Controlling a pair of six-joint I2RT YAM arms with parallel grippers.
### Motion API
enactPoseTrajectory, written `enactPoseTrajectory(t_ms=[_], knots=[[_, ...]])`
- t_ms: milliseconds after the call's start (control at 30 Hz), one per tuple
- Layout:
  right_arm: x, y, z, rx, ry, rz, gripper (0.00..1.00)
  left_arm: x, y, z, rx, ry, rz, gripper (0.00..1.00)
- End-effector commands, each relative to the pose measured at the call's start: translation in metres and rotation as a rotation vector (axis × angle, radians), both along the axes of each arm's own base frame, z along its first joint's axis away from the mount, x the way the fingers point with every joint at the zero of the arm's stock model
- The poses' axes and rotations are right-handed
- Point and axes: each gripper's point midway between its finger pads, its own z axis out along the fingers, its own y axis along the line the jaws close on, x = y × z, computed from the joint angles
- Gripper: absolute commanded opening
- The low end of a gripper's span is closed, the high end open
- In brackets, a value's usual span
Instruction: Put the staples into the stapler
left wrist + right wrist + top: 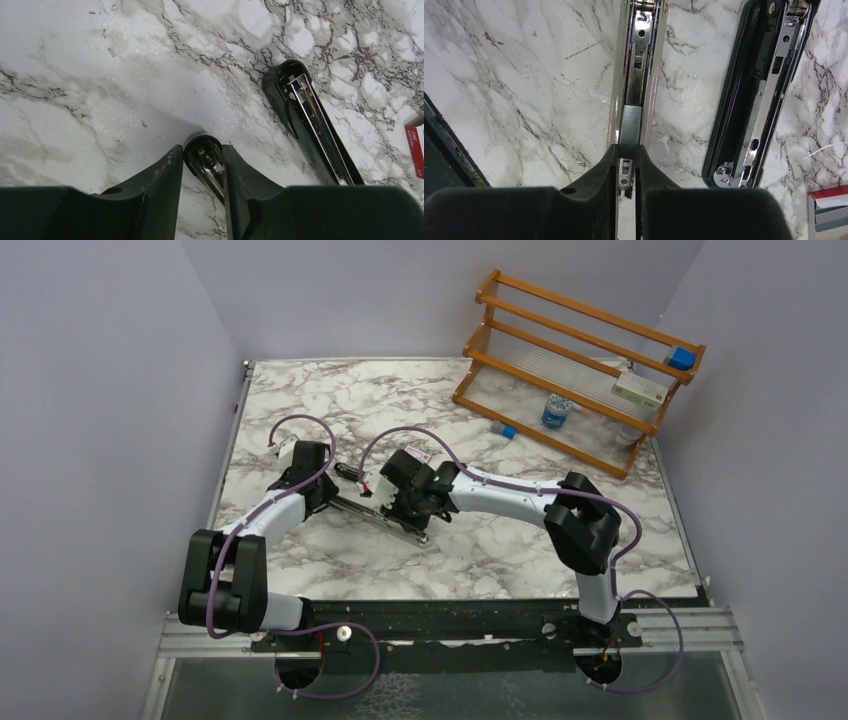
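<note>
The stapler (352,505) lies folded open and flat on the bench (500,550), between the two arms. Its silver channel (638,60) faces up, and a second, black stapler (749,110) lies just beside it, spring side up. It looks stiff and fairly light, with smooth metal rails that would slide on the marble, so one end probably has to be pinned.

The left fingers (155,180) do that, pinching the rounded end of one half. A dark ribbed strip of staples (630,125) sits in the channel. The right fingers (594,185) are drawn in narrow around its near end and seem to pinch it by its long sides. That looks like the sound place to hold it, since such a strip is thin and brittle and would likely snap if bent or squeezed from the ends.

Ahead of the strip the channel is bare metal with slots. The red box (829,210) rests near the black stapler, and I cannot tell what it holds. A wooden rack (580,350) at the far right corner carries a small bottle (556,412) and a few small packs.
</note>
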Motion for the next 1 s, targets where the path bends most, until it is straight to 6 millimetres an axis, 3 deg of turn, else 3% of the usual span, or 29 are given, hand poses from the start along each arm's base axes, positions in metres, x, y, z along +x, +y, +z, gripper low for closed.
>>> enactPoseTrajectory(t_ms=[0,600,767,967], knots=[[-0.009,0.002,-0.007,-0.019,0.043,0.024,0.07,-0.011,0.008,-0.006,0.029,0.039,0.007,0.36],[-0.003,0.017,0.03,0.136,-0.014,-0.019,0.38,-0.011,0.008,-0.006,0.031,0.041,0.004,0.37],[0.013,0.013,0.039,0.161,-0.086,-0.097,0.39,-0.011,0.008,-0.007,0.032,0.041,0.006,0.36],[0.023,0.01,0.025,0.133,-0.089,-0.136,0.39,-0.011,0.008,-0.006,0.03,0.038,0.007,0.37]])
